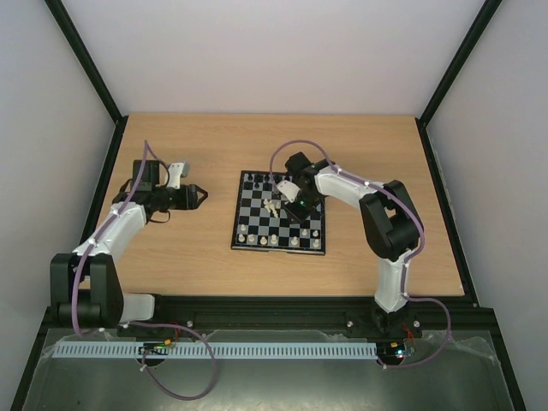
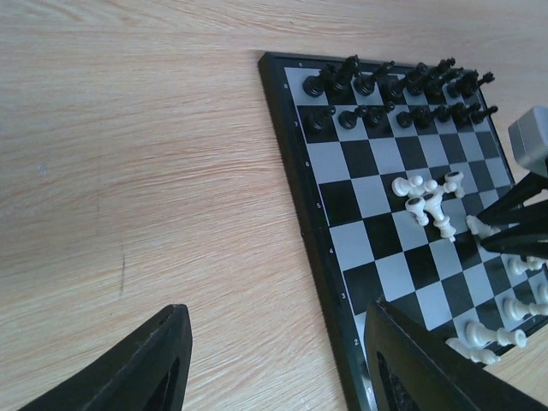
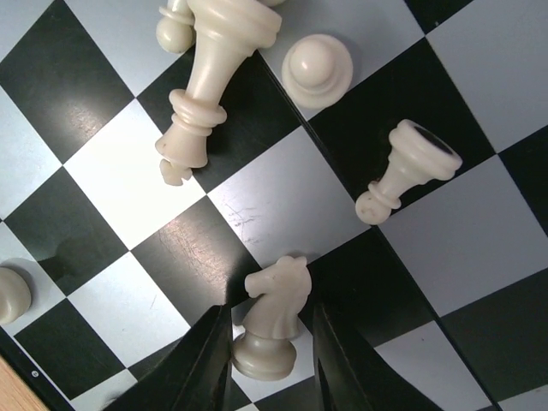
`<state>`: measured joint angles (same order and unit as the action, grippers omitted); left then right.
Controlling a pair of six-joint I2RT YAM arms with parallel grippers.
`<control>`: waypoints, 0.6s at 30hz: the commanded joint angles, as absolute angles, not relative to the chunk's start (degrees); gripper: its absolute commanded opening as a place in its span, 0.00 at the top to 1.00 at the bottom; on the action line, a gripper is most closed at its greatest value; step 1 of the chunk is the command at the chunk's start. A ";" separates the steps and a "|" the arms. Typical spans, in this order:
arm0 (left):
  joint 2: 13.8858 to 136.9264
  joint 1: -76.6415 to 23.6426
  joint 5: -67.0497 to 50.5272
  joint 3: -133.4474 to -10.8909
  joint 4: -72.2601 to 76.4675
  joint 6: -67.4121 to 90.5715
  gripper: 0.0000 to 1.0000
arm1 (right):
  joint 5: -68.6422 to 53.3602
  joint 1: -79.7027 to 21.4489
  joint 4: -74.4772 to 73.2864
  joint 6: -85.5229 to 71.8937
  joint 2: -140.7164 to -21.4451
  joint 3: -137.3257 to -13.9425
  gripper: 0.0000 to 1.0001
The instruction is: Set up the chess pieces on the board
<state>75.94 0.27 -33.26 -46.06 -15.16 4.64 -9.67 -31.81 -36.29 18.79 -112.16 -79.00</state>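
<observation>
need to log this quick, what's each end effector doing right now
left end effector: open, empty
right end effector: straddling the white knight, grip cannot be told

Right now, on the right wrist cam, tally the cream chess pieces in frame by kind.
knight: 1
upright pawn: 1
lying pawn: 1
lying tall piece, king or queen: 1
cropped pieces, kind unclear: 2
Total: 6

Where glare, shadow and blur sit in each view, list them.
Top external: even, soft light, chess pieces too small to resolve. Left wrist: board sharp, left gripper blurred at the bottom edge. Right wrist: glare whitens one pale square of the board.
</observation>
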 commanded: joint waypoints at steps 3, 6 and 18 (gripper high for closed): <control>77.55 -2.27 -30.74 -49.91 -18.16 -1.48 0.42 | -7.80 -32.08 -40.23 18.44 -113.61 -77.24 0.75; 78.31 -3.03 -30.80 -50.67 -17.78 -1.50 0.42 | -7.49 -32.08 -40.12 18.62 -113.11 -76.55 0.75; 79.51 -5.02 -30.59 -51.49 -16.93 -1.76 0.43 | -4.19 -32.78 -38.96 18.94 -111.87 -74.51 0.79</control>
<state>78.94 -4.29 -30.81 -49.84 -16.71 -0.93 -6.81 -32.29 -35.79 18.85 -110.87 -77.01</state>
